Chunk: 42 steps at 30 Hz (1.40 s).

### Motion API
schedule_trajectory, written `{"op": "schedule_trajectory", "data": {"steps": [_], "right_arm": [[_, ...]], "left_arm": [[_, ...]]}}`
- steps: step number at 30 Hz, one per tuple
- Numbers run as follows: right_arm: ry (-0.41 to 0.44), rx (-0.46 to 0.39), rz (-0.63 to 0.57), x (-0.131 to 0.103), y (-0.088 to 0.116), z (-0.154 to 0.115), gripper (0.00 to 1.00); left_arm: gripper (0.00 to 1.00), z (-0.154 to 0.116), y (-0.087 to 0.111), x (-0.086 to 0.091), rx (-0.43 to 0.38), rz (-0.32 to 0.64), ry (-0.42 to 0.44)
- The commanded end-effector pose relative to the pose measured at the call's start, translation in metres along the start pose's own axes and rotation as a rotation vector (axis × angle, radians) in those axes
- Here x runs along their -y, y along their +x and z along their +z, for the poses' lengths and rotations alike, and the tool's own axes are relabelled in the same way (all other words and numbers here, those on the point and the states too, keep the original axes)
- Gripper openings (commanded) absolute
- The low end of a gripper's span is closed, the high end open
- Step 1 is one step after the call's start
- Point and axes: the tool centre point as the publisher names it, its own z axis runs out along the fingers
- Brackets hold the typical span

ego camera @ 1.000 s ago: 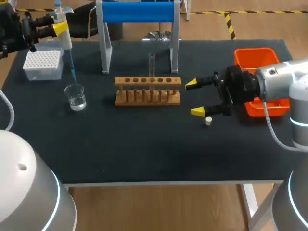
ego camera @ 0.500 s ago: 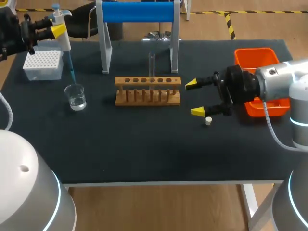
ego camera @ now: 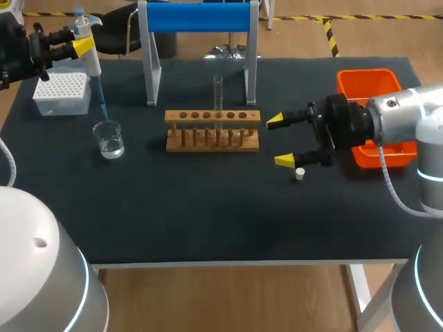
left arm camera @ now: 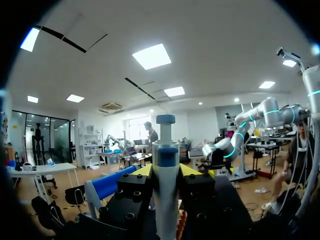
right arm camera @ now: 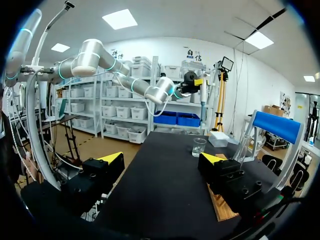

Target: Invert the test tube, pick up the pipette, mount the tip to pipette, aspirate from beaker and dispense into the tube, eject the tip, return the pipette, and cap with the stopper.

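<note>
I take my bearings from the light wooden test tube rack point(ego camera: 212, 130) in the middle of the black table point(ego camera: 208, 214). A clear glass test tube point(ego camera: 219, 93) stands upright in one of the rack's holes, toward its right end.

Well to the left of the rack, my left end effector point(ego camera: 79, 43) is clamped on the white pipette with a blue plunger cap point(ego camera: 91, 61) — in the left wrist view its two yellow-tipped fingers press the barrel from both sides. The pipette hangs upright with a translucent blue tip point(ego camera: 102, 102) mounted. The tip's end is right over the mouth of the small clear glass beaker point(ego camera: 109, 138), which stands left of the rack with a little clear liquid in it. Whether the tip dips below the rim I cannot tell. Behind the beaker, farther left of the rack, sits the white box of pipette tips point(ego camera: 62, 93).

Just right of the rack, my right end effector point(ego camera: 279, 141) has its fingers spread wide with nothing between them. The small white stopper point(ego camera: 300, 174) lies on the table right of the rack and nearer me, well below the nearer yellow fingertip. Farther right of the rack is the orange plastic tray point(ego camera: 363, 77), partly hidden by my right arm. Behind the rack stands the white-legged stand with a blue bar point(ego camera: 199, 17).
</note>
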Motion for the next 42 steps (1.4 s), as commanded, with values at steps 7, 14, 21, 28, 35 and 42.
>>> {"op": "schedule_trajectory", "data": {"steps": [7,14,21,28,35,42], "right_arm": [[0.002,0.000,0.000,-0.001,0.001,-0.001,1.00],[0.002,0.000,0.000,-0.001,0.001,-0.001,1.00],[0.002,0.000,0.000,-0.001,0.001,-0.001,1.00],[0.088,0.010,-0.013,-0.010,0.007,0.035,1.00],[0.223,0.062,0.005,-0.023,0.007,0.087,1.00],[0.266,0.122,0.044,-0.040,0.000,0.142,1.00]], "left_arm": [[0.00,0.000,0.001,0.000,0.000,0.001,0.000],[0.00,0.000,0.001,0.000,0.000,0.001,0.000],[0.00,0.000,0.001,0.000,0.000,0.001,0.000],[0.00,0.000,0.001,0.000,0.000,0.001,0.000],[0.00,0.000,0.001,0.000,0.000,0.001,0.000],[0.00,0.000,0.001,0.000,0.000,0.001,0.000]]}}
